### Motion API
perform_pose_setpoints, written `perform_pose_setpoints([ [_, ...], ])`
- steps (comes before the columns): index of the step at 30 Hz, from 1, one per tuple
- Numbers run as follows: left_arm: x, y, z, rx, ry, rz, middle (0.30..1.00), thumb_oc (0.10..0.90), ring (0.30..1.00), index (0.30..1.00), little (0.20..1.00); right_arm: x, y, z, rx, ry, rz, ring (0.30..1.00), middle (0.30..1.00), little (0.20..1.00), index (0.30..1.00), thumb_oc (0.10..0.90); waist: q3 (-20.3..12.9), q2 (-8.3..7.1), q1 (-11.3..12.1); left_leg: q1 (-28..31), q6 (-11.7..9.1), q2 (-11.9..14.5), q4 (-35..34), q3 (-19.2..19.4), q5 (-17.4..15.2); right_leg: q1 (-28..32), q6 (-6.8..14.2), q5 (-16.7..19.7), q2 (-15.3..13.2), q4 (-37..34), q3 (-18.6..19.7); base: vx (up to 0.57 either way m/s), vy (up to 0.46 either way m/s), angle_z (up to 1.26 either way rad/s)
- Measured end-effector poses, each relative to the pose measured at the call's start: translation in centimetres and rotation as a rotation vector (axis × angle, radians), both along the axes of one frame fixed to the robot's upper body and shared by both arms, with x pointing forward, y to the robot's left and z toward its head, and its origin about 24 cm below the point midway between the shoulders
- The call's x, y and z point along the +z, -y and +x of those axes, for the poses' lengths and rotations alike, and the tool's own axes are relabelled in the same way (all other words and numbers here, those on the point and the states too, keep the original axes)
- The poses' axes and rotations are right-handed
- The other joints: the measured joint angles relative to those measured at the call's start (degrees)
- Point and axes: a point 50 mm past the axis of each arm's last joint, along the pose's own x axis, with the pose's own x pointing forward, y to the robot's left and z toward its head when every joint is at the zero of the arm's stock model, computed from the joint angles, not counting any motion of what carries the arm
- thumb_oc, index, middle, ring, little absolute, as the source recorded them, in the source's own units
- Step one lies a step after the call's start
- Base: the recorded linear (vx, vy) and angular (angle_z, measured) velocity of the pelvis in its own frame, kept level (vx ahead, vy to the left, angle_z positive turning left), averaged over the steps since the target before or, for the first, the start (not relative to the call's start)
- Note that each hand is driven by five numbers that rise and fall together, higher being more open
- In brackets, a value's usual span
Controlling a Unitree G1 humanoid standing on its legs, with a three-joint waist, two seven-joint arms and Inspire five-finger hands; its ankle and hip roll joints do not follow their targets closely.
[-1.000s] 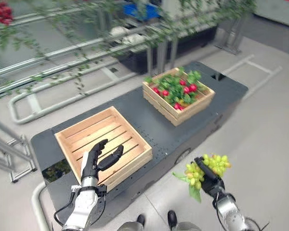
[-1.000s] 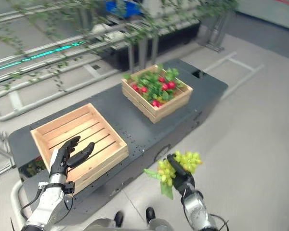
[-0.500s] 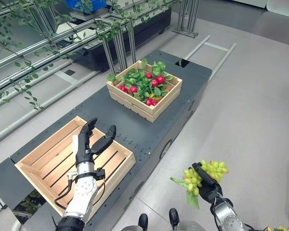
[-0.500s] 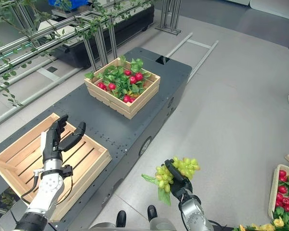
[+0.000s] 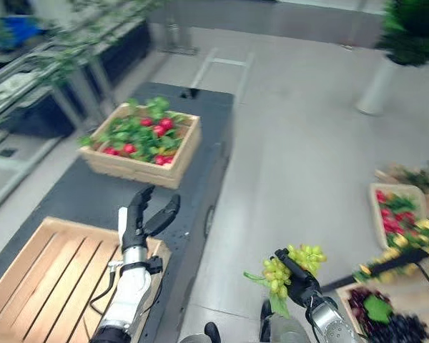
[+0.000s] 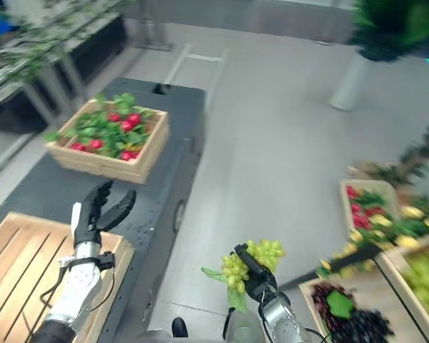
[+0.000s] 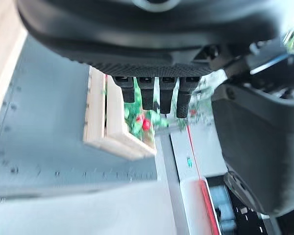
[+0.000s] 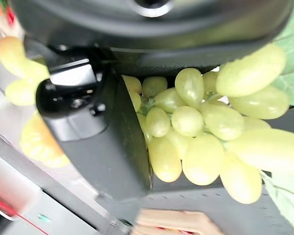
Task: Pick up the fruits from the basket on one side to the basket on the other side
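The right wrist view shows the right hand [image 8: 103,122] clamped around green grapes [image 8: 201,142]; the left hand [image 5: 144,218] is held open above the bench [image 5: 93,193].

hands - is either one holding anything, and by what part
The right hand is shut on a bunch of green grapes, fingers and thumb wrapped round the cluster itself. The left hand is open and holds nothing.

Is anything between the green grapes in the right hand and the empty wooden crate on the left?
Only the left hand, open above the empty crate near its right edge. The right hand holds the green grapes over the floor.
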Motion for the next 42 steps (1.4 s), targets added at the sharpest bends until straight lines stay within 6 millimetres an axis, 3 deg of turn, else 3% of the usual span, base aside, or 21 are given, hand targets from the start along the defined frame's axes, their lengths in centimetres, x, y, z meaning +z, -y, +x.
perform_pose_setpoints([
  [1, 0.0, -0.1, -0.1, 0.005, -0.002, -0.009, 0.9, 0.8, 0.9, 0.9, 0.9, 0.0, 0.0, 0.1, 0.004, 0.0, -0.002, 0.3, 0.3, 0.3, 0.3, 0.4, 0.0, -0.01, 0.6, 0.0, -0.1, 0.1, 0.0, 0.3, 0.0, 0.1, -0.2, -0.9, -0.9, 1.5, -0.6, -0.01, -0.275, -0.59],
  [3, -0.6, -0.3, -0.5, 0.028, -0.026, -0.06, 0.9, 0.8, 0.9, 0.9, 0.9, 0.0, -0.5, 0.2, 0.016, 0.004, 0.006, 0.3, 0.3, 0.3, 0.3, 0.4, -0.2, -0.05, 2.2, 0.0, -1.4, 0.9, 0.0, 2.2, 0.6, 4.6, -0.2, -3.6, -0.8, -4.4, -3.7, -0.02, -0.307, -0.59],
  [5, -1.5, -0.5, -1.2, 0.067, -0.065, -0.123, 0.9, 0.8, 0.9, 0.9, 0.9, -0.2, -1.7, 0.0, 0.059, -0.005, 0.018, 0.3, 0.3, 0.3, 0.3, 0.4, -1.4, -1.09, 4.1, 0.3, -4.0, 1.4, -0.8, 5.6, 1.8, 9.2, -1.8, -5.1, 0.9, -16.7, -10.3, -0.08, -0.303, -0.82],
  [6, -3.1, -0.6, -2.4, 0.125, -0.117, -0.181, 0.9, 0.8, 0.9, 0.9, 0.9, -0.3, -2.4, -0.1, 0.088, -0.01, 0.027, 0.3, 0.3, 0.3, 0.3, 0.4, -2.8, -0.45, 6.2, 0.1, -5.2, 2.2, -0.8, 6.2, 1.7, 10.5, -0.5, -2.8, 3.6, -24.3, -10.0, -0.07, -0.162, -1.21],
  [9, -6.1, 1.3, -3.9, 0.182, -0.239, -0.328, 0.9, 0.8, 0.9, 0.9, 0.9, -0.3, -2.6, -0.3, 0.118, -0.015, 0.02, 0.3, 0.3, 0.3, 0.3, 0.4, -4.3, 0.82, 5.3, -0.7, -6.7, 4.0, -1.8, 0.2, 2.5, 13.0, -2.5, 2.7, 8.8, -34.0, -7.0, -0.06, -0.174, -0.75],
  [14, -6.8, 5.2, -3.7, 0.061, -0.27, -0.398, 0.9, 0.8, 0.9, 0.9, 0.9, -0.9, -1.1, -1.5, 0.133, -0.078, -0.007, 0.3, 0.3, 0.3, 0.3, 0.4, -4.9, -0.17, 2.0, -0.7, -7.6, 5.0, -1.8, -0.9, 2.9, 13.0, -2.9, 3.0, 10.0, -34.8, -6.2, -0.03, -0.11, -0.07],
  [18, -5.9, 4.8, -2.8, 0.05, -0.232, -0.378, 0.9, 0.8, 0.9, 0.9, 0.9, -1.5, -1.1, -2.7, 0.158, -0.132, 0.005, 0.3, 0.3, 0.3, 0.3, 0.4, -5.2, -0.66, 0.5, -0.5, -7.7, 4.8, -1.8, -1.0, 2.8, 13.0, -3.0, 3.1, 9.9, -34.8, -5.7, -0.01, -0.114, -0.05],
  [22, -5.7, 4.3, -2.7, 0.047, -0.229, -0.349, 0.9, 0.8, 0.9, 0.9, 0.9, -1.9, -1.8, -3.8, 0.209, -0.16, 0.013, 0.3, 0.3, 0.3, 0.3, 0.4, -5.7, 0.05, 0.4, -0.6, -7.6, 4.7, -1.4, -1.0, 2.8, 13.0, -2.9, 3.2, 9.9, -34.8, -5.4, -0.02, -0.113, 0.0],
  [24, -5.6, 4.3, -2.6, 0.046, -0.226, -0.348, 0.9, 0.8, 0.9, 0.9, 0.9, -2.1, -2.1, -4.0, 0.273, -0.167, 0.0, 0.3, 0.3, 0.3, 0.3, 0.4, -5.7, 0.03, 0.8, -2.8, -7.4, 4.7, 3.1, -2.8, 1.5, 11.9, -3.4, 2.5, 9.6, -34.5, -1.9, -0.07, 0.008, -0.03],
  [25, -5.7, 4.3, -2.7, 0.046, -0.23, -0.349, 0.9, 0.8, 0.9, 0.9, 0.9, -2.1, -2.2, -4.2, 0.309, -0.172, 0.006, 0.3, 0.3, 0.3, 0.3, 0.4, -5.7, -0.25, 1.2, -4.2, -7.3, 4.4, 5.9, -5.2, 1.4, 11.7, -3.5, 2.5, 9.2, -34.5, 0.2, -0.09, 0.115, -0.18],
  [27, -5.8, 4.3, -3.0, 0.054, -0.236, -0.349, 0.9, 0.8, 0.9, 0.9, 0.9, -2.3, -2.3, -4.2, 0.373, -0.176, 0.009, 0.3, 0.3, 0.3, 0.3, 0.4, -5.2, -2.0, 1.9, -8.6, -6.7, 1.7, 13.9, -13.9, -0.3, 11.2, -4.3, 3.2, 7.9, -33.9, 7.4, -0.08, 0.191, -0.59],
  [28, -6.1, 4.3, -3.7, 0.063, -0.241, -0.355, 0.9, 0.8, 0.9, 0.9, 0.9, -2.3, -2.3, -4.1, 0.42, -0.177, 0.004, 0.3, 0.3, 0.3, 0.3, 0.4, -5.6, -2.37, 3.9, -8.5, -6.7, -2.3, 10.2, -21.8, -1.5, 9.8, -3.9, 4.3, 6.7, -34.1, 11.6, -0.02, 0.223, -1.0],
  [29, -6.2, 4.3, -3.9, 0.067, -0.241, -0.355, 0.9, 0.8, 0.9, 0.9, 0.9, -2.2, -2.0, -3.9, 0.441, -0.174, -0.003, 0.3, 0.3, 0.3, 0.3, 0.4, -5.6, -2.2, 4.3, -7.8, -6.5, -3.6, 7.7, -24.0, -1.6, 8.9, -3.6, 4.8, 6.6, -34.6, 12.8, 0.01, 0.227, -1.31],
  [30, -6.3, 4.2, -4.0, 0.073, -0.246, -0.354, 0.9, 0.8, 0.9, 0.9, 0.9, -2.1, -1.8, -3.4, 0.457, -0.171, -0.008, 0.3, 0.3, 0.3, 0.3, 0.4, -5.7, -0.79, 4.6, -6.8, -6.2, -3.9, 2.2, -23.5, -1.4, 7.9, -3.0, 5.3, 7.3, -34.6, 13.3, 0.02, 0.161, -0.86],
  [31, -6.2, 4.3, -3.8, 0.07, -0.243, -0.355, 0.9, 0.8, 0.9, 0.9, 0.9, -2.0, -1.2, -3.2, 0.436, -0.17, -0.014, 0.3, 0.3, 0.3, 0.3, 0.4, -5.6, 1.76, 4.0, -6.3, -5.6, -2.7, -0.3, -21.3, -0.8, 7.9, -2.7, 5.7, 8.9, -34.6, 11.2, 0.02, 0.133, -1.01],
  [32, -6.0, 3.8, -3.6, 0.078, -0.236, -0.34, 0.9, 0.8, 0.9, 0.9, 0.9, -2.2, -1.2, -3.2, 0.414, -0.178, -0.011, 0.3, 0.3, 0.3, 0.3, 0.4, -5.6, 2.08, 4.1, -5.1, -4.1, -1.9, -1.8, -20.9, 3.5, 7.3, -2.4, 6.0, 9.3, -34.4, 9.9, 0.02, 0.135, -0.73],
  [35, -5.3, 2.2, -3.2, 0.096, -0.218, -0.28, 0.9, 0.8, 0.9, 0.9, 0.9, -2.6, -2.6, -4.0, 0.388, -0.175, 0.034, 0.3, 0.3, 0.3, 0.3, 0.4, -5.3, -1.25, 2.5, -4.9, -3.6, -2.1, -2.3, -18.2, 3.3, 6.8, -2.0, 6.2, 7.6, -34.5, 6.6, 0.02, 0.157, -0.54],
  [37, -5.2, 1.7, -3.3, 0.105, -0.22, -0.263, 0.9, 0.8, 0.9, 0.9, 0.9, -2.9, -3.1, -4.8, 0.362, -0.179, 0.05, 0.3, 0.3, 0.3, 0.3, 0.4, -5.5, -2.68, 2.1, -4.4, -3.2, -2.2, -2.3, -16.9, 3.0, 6.6, -1.9, 6.3, 7.2, -34.2, 6.4, 0.03, 0.152, -0.37],
  [40, -5.4, 1.8, -3.5, 0.105, -0.228, -0.266, 0.9, 0.8, 0.9, 0.9, 0.9, -3.0, -2.8, -5.2, 0.279, -0.168, 0.042, 0.3, 0.3, 0.3, 0.3, 0.4, -5.8, -3.24, 0.9, -4.0, -2.8, -2.5, -2.3, -15.1, 2.5, 6.0, -1.0, 7.1, 6.9, -33.7, 7.0, 0.02, 0.149, -0.29],
  [42, -5.5, 1.9, -3.7, 0.107, -0.235, -0.268, 0.9, 0.8, 0.9, 0.9, 0.9, -2.9, -2.5, -4.9, 0.252, -0.154, 0.017, 0.3, 0.3, 0.3, 0.3, 0.4, -5.6, -2.82, 0.2, -3.6, -3.0, -2.6, -2.3, -14.5, 2.5, 6.1, -0.9, 7.6, 7.0, -33.9, 7.5, 0.0, 0.098, -0.22],
])
